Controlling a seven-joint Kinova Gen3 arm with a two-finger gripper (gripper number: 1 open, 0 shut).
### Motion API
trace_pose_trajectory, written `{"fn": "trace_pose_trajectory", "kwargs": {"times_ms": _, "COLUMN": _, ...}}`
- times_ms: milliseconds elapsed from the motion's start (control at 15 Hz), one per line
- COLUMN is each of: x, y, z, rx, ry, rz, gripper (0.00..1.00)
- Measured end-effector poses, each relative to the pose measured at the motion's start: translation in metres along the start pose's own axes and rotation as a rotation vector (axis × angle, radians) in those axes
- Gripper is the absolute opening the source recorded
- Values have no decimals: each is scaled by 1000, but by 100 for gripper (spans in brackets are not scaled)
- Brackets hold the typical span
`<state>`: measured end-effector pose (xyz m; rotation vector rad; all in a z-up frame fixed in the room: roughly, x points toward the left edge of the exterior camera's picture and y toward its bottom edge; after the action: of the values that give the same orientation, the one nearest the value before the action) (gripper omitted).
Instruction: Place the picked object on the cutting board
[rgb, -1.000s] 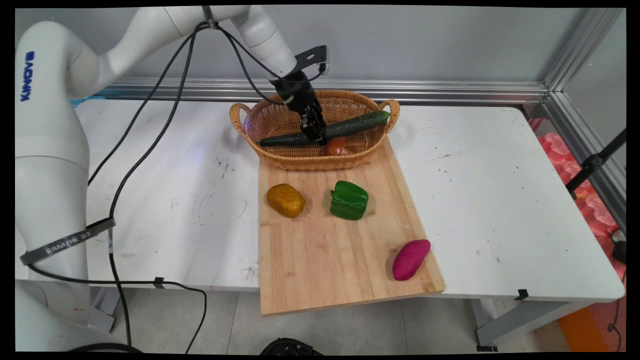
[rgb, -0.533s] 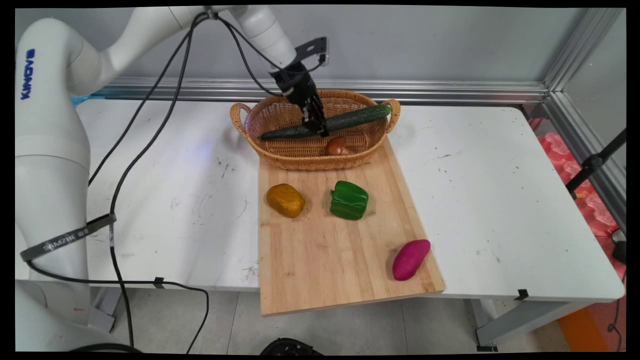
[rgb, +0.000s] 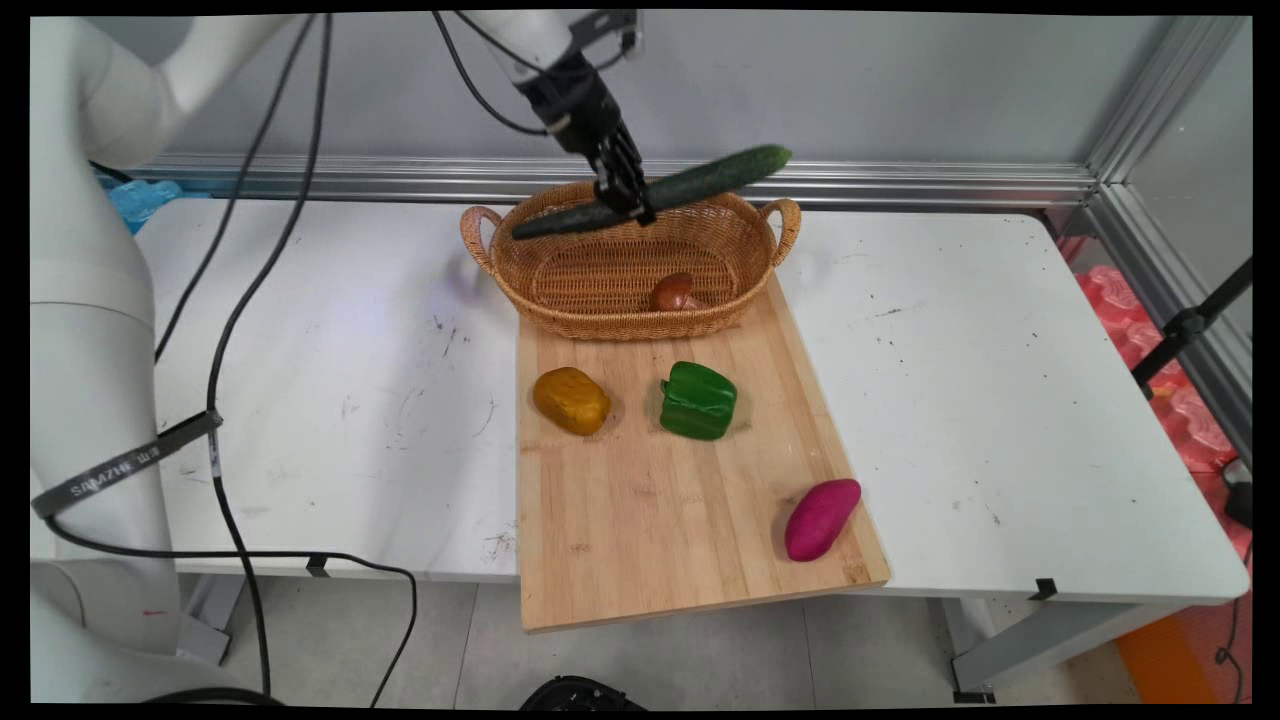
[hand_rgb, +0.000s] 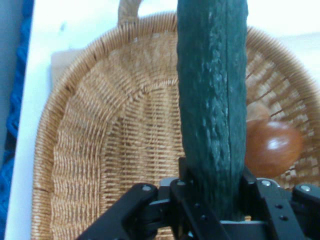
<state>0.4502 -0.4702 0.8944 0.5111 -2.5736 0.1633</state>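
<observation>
Slippage threatens: claw (rgb: 633, 207) clamped off-centre on the tilted cucumber (rgb: 655, 190) above the basket (rgb: 520, 260); its long end could swivel loose.

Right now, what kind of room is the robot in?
Probably a robot lab, not a kitchen. The table is fenced by a bare metal frame, and the hand holds a cucumber above a wicker basket by a cutting board.

The gripper (rgb: 630, 203) rises toward the top of the frame, carrying the cucumber (rgb: 655, 190) up out of the basket (rgb: 510, 260). The cucumber, earlier lying low across the basket's inside, now hangs above its rim, tilted up to the right, uncovering the brown mushroom (rgb: 672, 291).
</observation>
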Motion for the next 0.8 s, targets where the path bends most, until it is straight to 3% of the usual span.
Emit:
{"fn": "trace_pose_trajectory", "kwargs": {"times_ms": 533, "x": 49, "y": 59, "z": -68, "rx": 27, "ry": 102, "rz": -37, "gripper": 0}}
{"fn": "trace_pose_trajectory", "kwargs": {"times_ms": 800, "x": 67, "y": 100, "z": -81, "rx": 23, "ry": 106, "rz": -75, "gripper": 0}}
